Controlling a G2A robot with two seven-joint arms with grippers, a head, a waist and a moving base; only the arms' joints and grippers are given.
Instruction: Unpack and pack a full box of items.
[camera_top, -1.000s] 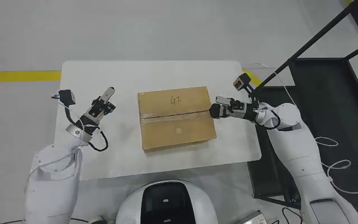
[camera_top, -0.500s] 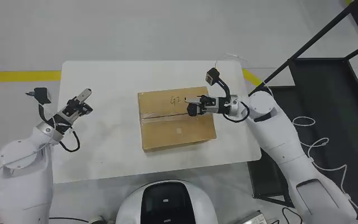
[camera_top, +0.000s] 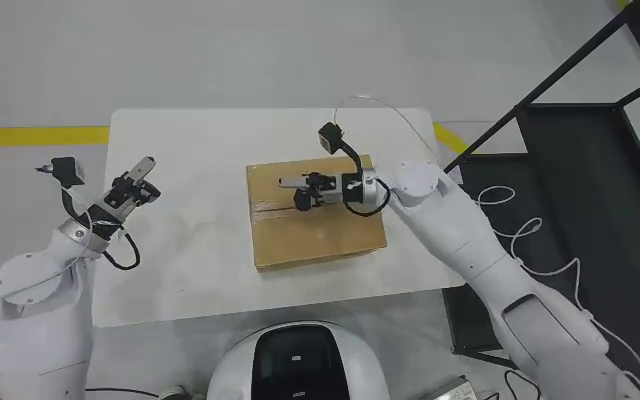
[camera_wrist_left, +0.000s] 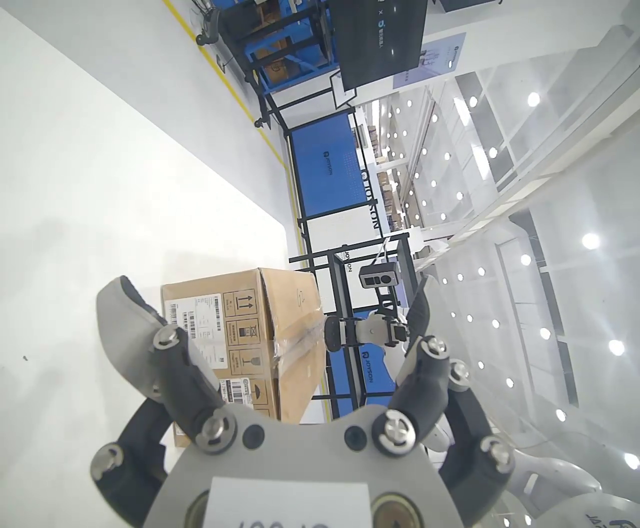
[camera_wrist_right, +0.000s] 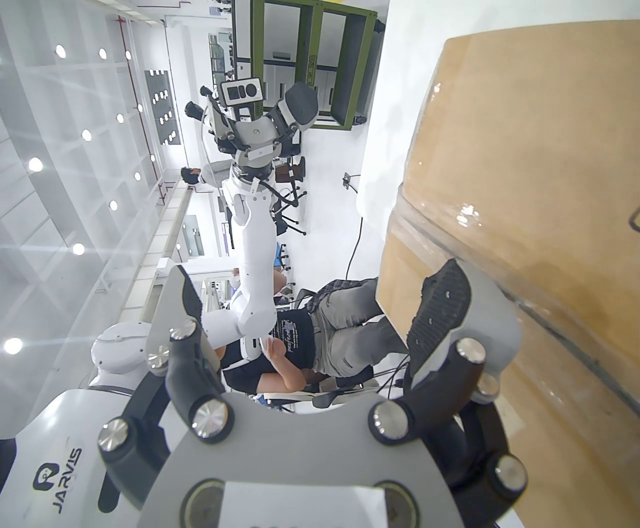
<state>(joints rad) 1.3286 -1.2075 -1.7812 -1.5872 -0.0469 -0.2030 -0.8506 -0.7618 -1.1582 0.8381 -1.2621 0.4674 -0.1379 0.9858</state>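
A sealed cardboard box (camera_top: 320, 235) with a clear tape seam across its top stands in the middle of the white table (camera_top: 200, 270). My right gripper (camera_top: 293, 193) hovers open over the box top near the seam. In the right wrist view one fingertip (camera_wrist_right: 440, 310) lies just above the tape on the box (camera_wrist_right: 550, 175), and nothing sits between the fingers of that gripper (camera_wrist_right: 315, 300). My left gripper (camera_top: 135, 185) is open over the table's left part, well apart from the box. From the left wrist, that gripper (camera_wrist_left: 272, 310) faces the labelled end of the box (camera_wrist_left: 295, 295).
A black metal rack (camera_top: 580, 160) stands close to the table's right edge, with loose cables (camera_top: 510, 235) hanging beside the right arm. A yellow floor line (camera_top: 50, 135) runs behind the table on the left. Bare tabletop surrounds the box.
My right gripper has travelled left from the box's right edge to above its top near the tape seam. My left arm drew back toward the table's left edge, then held still.
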